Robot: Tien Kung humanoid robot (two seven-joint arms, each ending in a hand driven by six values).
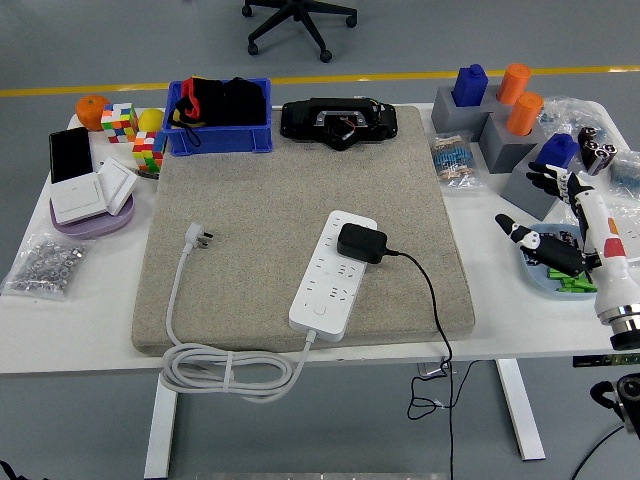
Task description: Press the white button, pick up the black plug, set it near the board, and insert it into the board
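Right hand: your right hand (560,225) hangs at the table's right edge over a shallow blue dish (532,272), fingers spread wide and holding nothing.
Left hand: not in the picture at all.
Black plug: the black plug (361,243) lies well to the left of your hand, on the upper part of the white power strip (332,271); it looks seated in a socket, with its black cable (432,300) running back toward your hand's side and dropping over the near table edge.
Power strip: it lies diagonally on the grey mat (300,220), far from your palm and nearer the table's front than your hand is.
White button: a small round mark near the strip's near end is probably it, but you cannot be sure at this size.
Step in hand: judging from how things lie, the insertion looks done and your hand stands clear of the work.
Next move: if you must confirm, reach left across the mat and check that the plug sits flush.
Hard to tell: whether the plug's prongs are fully home is hidden under its body.
Cut off: your forearm runs out at the right border.
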